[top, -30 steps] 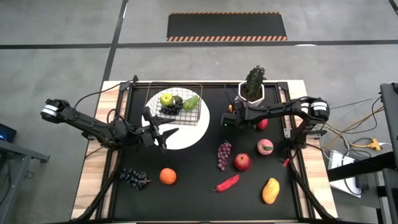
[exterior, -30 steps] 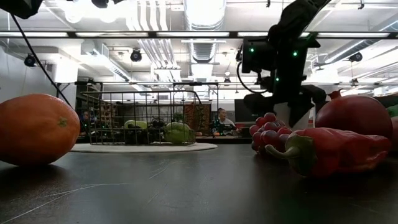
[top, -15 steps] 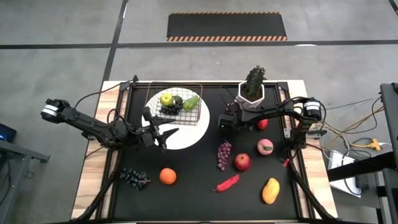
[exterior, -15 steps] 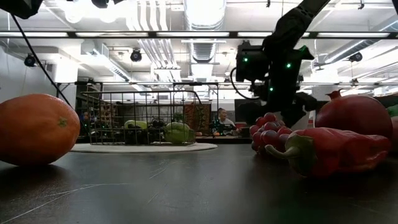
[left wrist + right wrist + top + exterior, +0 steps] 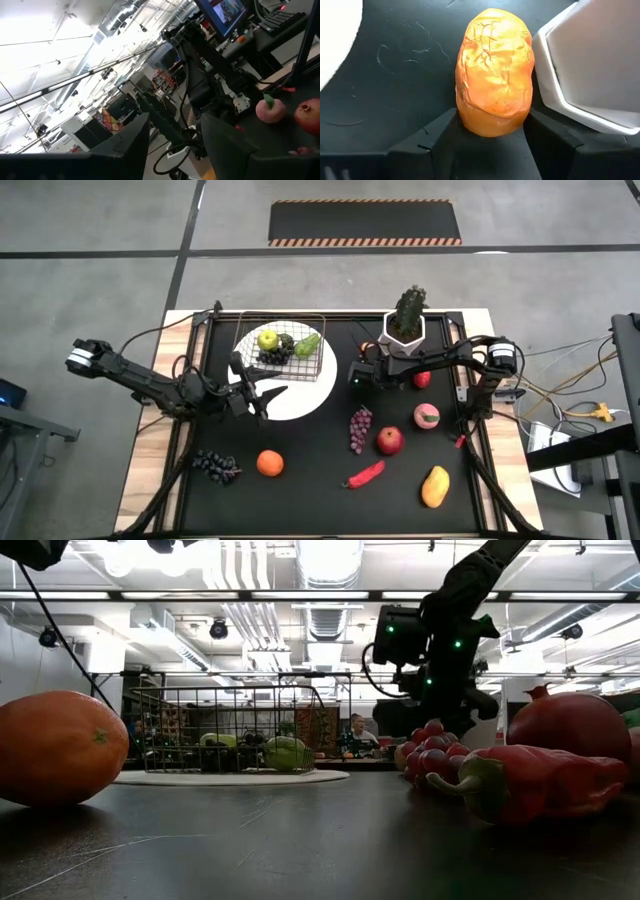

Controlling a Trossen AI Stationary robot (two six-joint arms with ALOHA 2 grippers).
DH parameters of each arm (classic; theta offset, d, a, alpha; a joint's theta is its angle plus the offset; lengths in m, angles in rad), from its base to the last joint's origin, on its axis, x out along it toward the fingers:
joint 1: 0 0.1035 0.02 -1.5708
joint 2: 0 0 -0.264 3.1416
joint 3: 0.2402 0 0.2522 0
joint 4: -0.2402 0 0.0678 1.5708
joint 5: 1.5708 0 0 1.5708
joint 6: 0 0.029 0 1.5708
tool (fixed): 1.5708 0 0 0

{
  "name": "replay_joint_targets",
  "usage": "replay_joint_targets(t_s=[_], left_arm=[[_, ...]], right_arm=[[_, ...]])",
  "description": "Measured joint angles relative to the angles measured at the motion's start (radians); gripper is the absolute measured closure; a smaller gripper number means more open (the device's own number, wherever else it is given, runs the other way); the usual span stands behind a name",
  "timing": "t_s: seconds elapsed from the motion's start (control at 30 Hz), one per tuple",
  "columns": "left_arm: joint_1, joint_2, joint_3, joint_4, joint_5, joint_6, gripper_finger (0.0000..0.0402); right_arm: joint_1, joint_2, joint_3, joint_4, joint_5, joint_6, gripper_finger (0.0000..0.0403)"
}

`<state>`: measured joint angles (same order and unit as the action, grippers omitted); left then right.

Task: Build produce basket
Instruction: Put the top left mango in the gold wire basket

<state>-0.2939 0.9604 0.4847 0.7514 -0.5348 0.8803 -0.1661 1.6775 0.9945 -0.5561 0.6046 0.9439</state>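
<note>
Right gripper fingers are closed against an orange wrinkled fruit, while four pieces are already held in the basket and most produce is left outside.

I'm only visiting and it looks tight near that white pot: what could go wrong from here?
1. The orange-yellow lumpy toy vegetable lies close against the white hexagonal plant pot, so lifting it may nudge the pot.
2. The right claw reaches only the vegetable's near end, so it might slip out.
3. The left claw waits open beside the wire mesh basket, so the arms may crowd there.
</note>
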Motion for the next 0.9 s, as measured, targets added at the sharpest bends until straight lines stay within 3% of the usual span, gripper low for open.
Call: replay_joint_targets(t_s=[0.33,0.53,0.77,0.83,0.9], left_arm=[[0.000,0.000,0.000,0.000,0.000,0.000,0.0240],[0.000,0.000,0.000,0.000,0.001,-0.010,0.0240],[0.000,0.017,0.002,0.000,0.020,-0.038,0.0240],[0.000,0.020,0.001,-0.006,0.074,-0.060,0.0240],[0.004,0.019,0.004,-0.025,0.190,-0.095,0.0240]], right_arm=[[0.002,-0.007,0.000,0.013,-0.004,-0.036,0.0276],[0.038,-0.083,0.000,0.009,-0.037,-0.113,0.0280],[0.224,-0.317,0.000,0.009,-0.024,-0.237,0.0277],[0.305,-0.385,0.000,0.019,-0.007,-0.279,0.0277],[0.396,-0.438,-0.002,0.026,0.023,-0.335,0.0276]])
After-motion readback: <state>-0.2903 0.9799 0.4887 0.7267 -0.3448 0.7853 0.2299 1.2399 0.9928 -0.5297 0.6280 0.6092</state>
